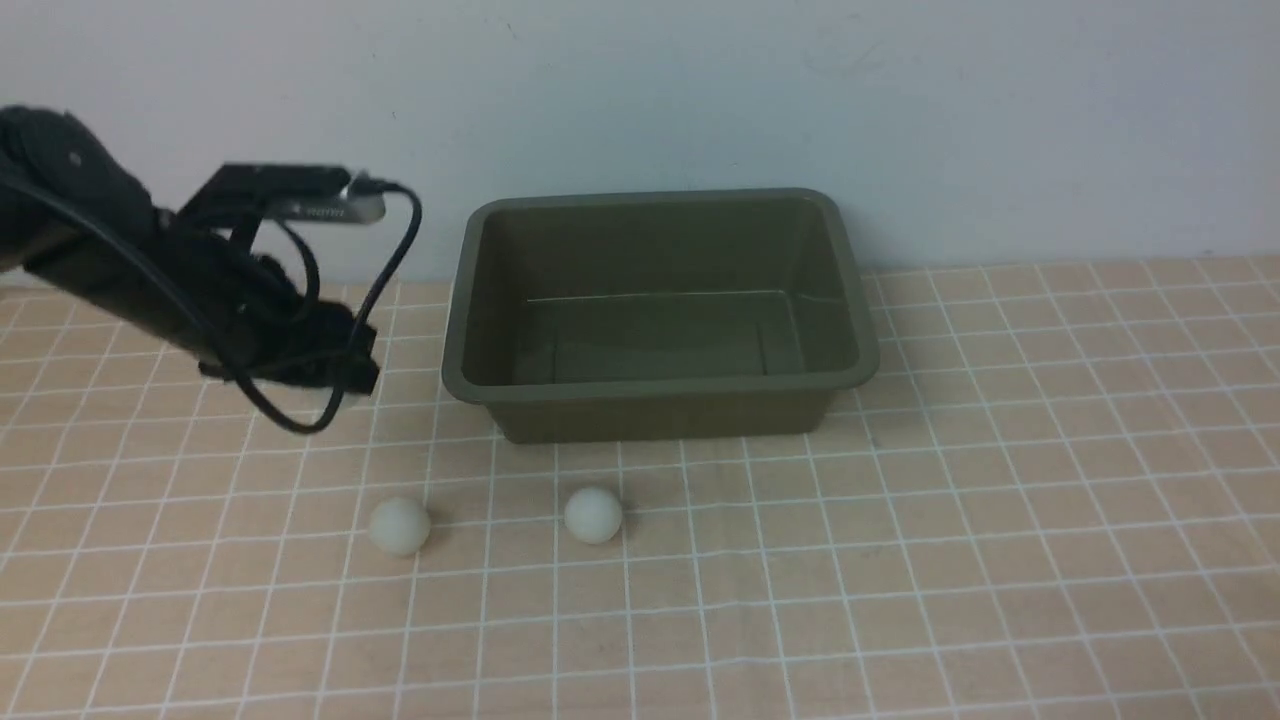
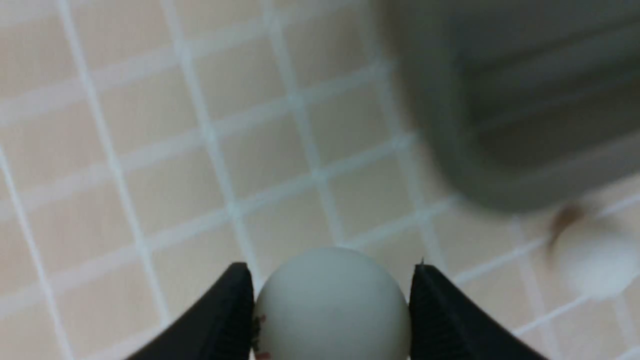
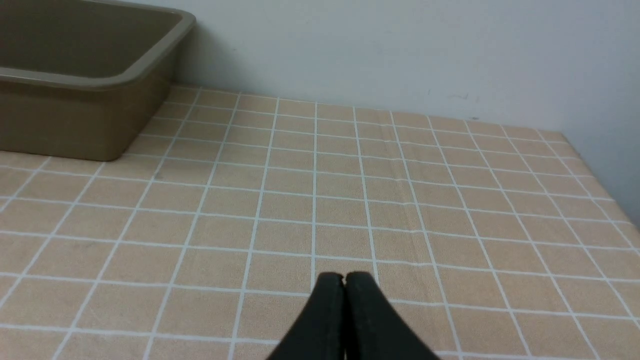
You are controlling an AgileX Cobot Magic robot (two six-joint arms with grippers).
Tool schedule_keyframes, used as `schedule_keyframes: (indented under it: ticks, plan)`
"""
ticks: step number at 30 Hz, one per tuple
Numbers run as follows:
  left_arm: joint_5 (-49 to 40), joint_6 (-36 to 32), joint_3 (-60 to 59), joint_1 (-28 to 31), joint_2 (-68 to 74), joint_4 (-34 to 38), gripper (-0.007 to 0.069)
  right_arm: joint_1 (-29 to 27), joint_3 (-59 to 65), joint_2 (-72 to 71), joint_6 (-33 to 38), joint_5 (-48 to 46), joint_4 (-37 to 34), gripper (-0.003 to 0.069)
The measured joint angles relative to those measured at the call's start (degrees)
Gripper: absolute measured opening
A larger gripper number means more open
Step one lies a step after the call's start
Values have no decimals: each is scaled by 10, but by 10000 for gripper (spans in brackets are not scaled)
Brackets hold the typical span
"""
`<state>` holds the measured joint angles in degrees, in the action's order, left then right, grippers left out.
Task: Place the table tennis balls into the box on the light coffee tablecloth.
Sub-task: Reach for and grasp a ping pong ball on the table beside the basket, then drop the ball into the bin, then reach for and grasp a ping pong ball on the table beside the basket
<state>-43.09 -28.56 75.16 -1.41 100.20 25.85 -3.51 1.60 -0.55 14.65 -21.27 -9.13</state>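
Note:
The olive-green box stands empty at the back middle of the light coffee tablecloth. Two white table tennis balls lie on the cloth in front of the box. My left gripper hangs above the cloth just left of the box. In the left wrist view this gripper is shut on a third ball with a small printed mark; the box and one lying ball show blurred beyond. My right gripper is shut and empty, held well above table height to the right of the box.
A pale wall rises right behind the box. The left arm's cable loops down beside the box's left rim. The cloth's far right edge meets the wall in the right wrist view.

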Motion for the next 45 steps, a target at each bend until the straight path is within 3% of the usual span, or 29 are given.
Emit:
schedule_keyframes:
  ticks: [7, 13, 20, 25, 32, 38, 45]
  plan:
    - [58, 3, 132, -123, 85, -1, 319, 0, 0, 0, 0, 0, 0, -18]
    - [66, 37, 218, -157, 201, -11, 319, 0, 0, 0, 0, 0, 0, -18]
    - [-18, 41, 306, -160, 282, -53, 352, 0, 0, 0, 0, 0, 0, -18]
    - [-68, 41, 362, -160, 288, -107, 447, 0, 0, 0, 0, 0, 0, -18]
    - [-248, 97, 462, -160, 238, -196, 467, 0, 0, 0, 0, 0, 0, -18]
    - [-274, 128, 443, -156, 172, -243, 467, 0, 0, 0, 0, 0, 0, -18]
    - [-274, 143, 251, -128, 58, -220, 467, 0, 0, 0, 0, 0, 0, -18]
